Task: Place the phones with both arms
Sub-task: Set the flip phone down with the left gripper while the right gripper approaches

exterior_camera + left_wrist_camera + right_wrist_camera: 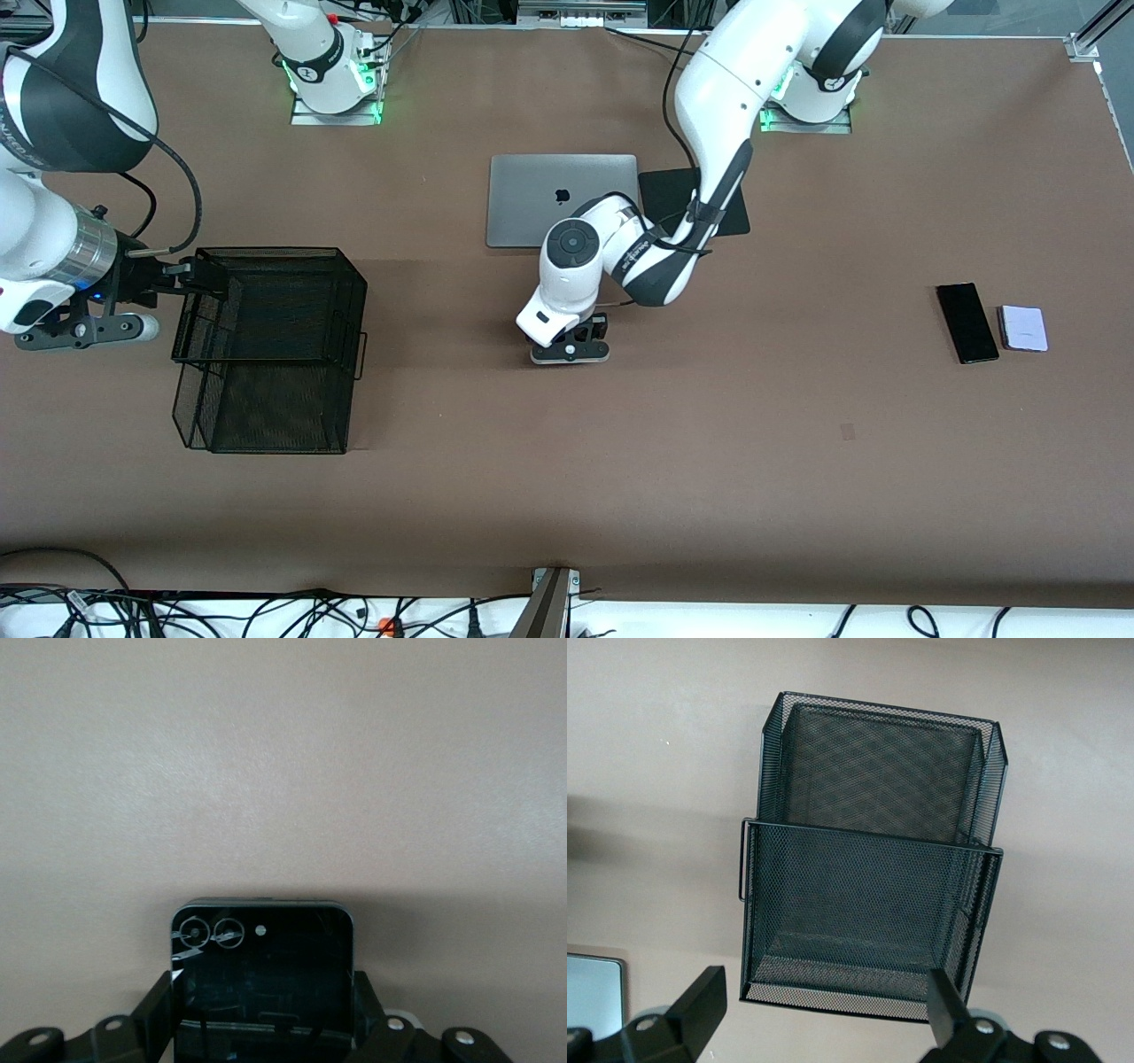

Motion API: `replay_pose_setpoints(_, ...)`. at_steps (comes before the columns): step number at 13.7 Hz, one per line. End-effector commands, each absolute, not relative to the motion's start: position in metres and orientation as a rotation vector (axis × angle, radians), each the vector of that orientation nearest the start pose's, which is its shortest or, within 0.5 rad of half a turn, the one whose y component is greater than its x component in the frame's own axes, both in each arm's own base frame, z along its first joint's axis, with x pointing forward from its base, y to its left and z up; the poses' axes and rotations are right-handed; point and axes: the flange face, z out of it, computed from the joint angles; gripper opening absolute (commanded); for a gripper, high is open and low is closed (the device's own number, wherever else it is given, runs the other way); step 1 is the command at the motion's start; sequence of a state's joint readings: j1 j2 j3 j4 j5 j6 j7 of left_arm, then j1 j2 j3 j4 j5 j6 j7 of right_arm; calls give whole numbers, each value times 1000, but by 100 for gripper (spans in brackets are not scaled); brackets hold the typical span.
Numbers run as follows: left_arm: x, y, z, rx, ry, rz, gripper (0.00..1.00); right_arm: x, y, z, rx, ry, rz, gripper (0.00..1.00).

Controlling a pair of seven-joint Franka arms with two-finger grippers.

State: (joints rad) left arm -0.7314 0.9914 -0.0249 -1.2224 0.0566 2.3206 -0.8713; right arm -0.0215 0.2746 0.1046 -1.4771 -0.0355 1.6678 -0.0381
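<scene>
Front view, table: a brown table (709, 443) is seen from above.
Front view, left gripper: the left gripper (571, 344) is seen over the middle of the table, nearer to the camera than a flat silver laptop (549, 190) and a flat black square pad (678, 190).
Front view, phones: a long slim black phone (967, 322) and a small squarish white-lavender phone (1023, 328) are laid side by side toward the left arm's end.
Front view, right gripper: the right gripper (208, 276) is high above the table, over the side of a black wire mesh basket (283, 354).
Left wrist view: a small squarish black phone (263, 979) is pinched between the closed fingers (152, 1010), over bare table.
Right wrist view: the fingers (700, 1001) are spread wide in the air, with the basket well below and beyond them; nothing is held.
</scene>
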Motion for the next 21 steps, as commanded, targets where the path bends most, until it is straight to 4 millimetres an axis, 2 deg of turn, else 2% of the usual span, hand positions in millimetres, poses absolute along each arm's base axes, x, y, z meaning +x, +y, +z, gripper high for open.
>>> replay_pose_setpoints(1,564,-530,181,-3191,-186,-196,99,637,40,517,-3126,-192,134,100)
replay_pose_setpoints(4,562,-532,182,-3175,-198,-220,100,637,39,517,-3125,-196,134,100)
replay_pose_setpoints(6,568,-523,203,-3146,-219,-171,100,637,34,517,-3126,-177,137,100)
replay_pose_setpoints(7,578,-505,213,-3111,-250,-112,100,637,33,517,-3127,-170,137,100)
replay_pose_setpoints(9,604,-465,250,-3087,-224,-46,100,636,39,516,-3130,-173,142,100)
replay_pose_setpoints(11,617,-422,258,-3038,-105,92,100,636,47,517,-3121,-193,141,100)
replay_pose_setpoints(12,622,-399,264,-3005,-48,172,100,635,62,518,-3117,-223,137,100)
replay_pose_setpoints(14,633,-339,277,-2949,87,351,100,630,119,509,-3130,-106,149,99)
replay_pose_setpoints(16,644,-272,290,-2930,173,448,100,619,207,487,-3133,-13,153,99)
replay_pose_setpoints(19,660,-168,294,-2903,283,508,100,604,331,447,-3091,-47,16,99)
replay_pose_setpoints(21,668,-90,295,-2883,371,542,100,599,400,417,-3056,-48,-22,99)
